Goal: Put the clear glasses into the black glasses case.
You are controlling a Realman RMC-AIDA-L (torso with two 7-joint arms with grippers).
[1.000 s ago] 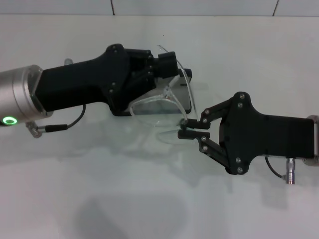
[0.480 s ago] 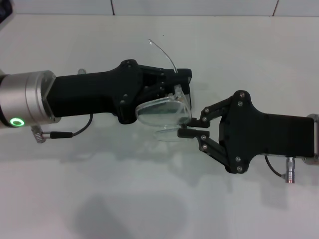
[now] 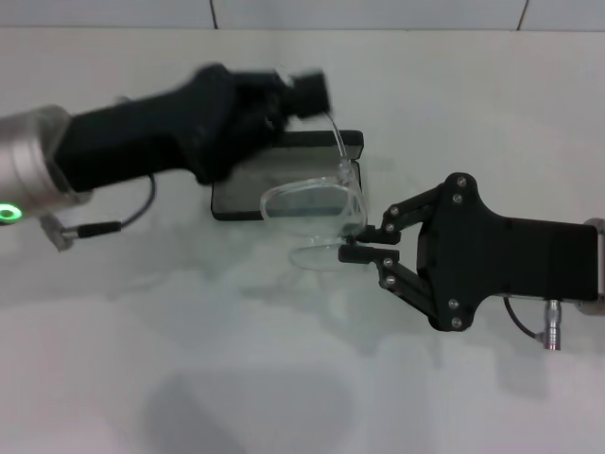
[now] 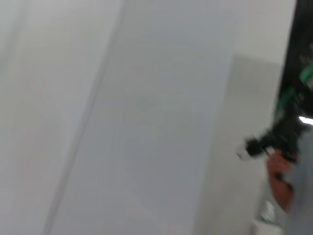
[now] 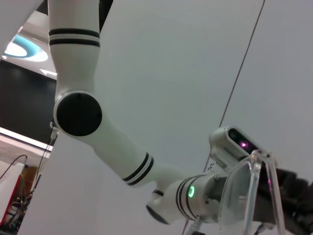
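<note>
The clear glasses (image 3: 317,208) stand tilted over the near right corner of the black glasses case (image 3: 248,184), which lies flat on the white table. One thin clear arm rises toward the case's far edge. My right gripper (image 3: 352,249) reaches in from the right and is shut on the lower lens edge. In the right wrist view the clear glasses (image 5: 244,193) show close up as a clear lens edge. My left gripper (image 3: 304,93) is blurred above the case's far left side, shut on the thin clear arm of the glasses.
The white table (image 3: 284,378) stretches out in front of both arms. A white tiled wall (image 3: 378,13) runs along the far edge. The left arm's silver cuff (image 3: 28,180) and cable hang at the left.
The left gripper has pulled back up and to the left, still shut on one arm of the glasses, uncovering the case. The glasses stay in the right gripper, which has not moved.
</note>
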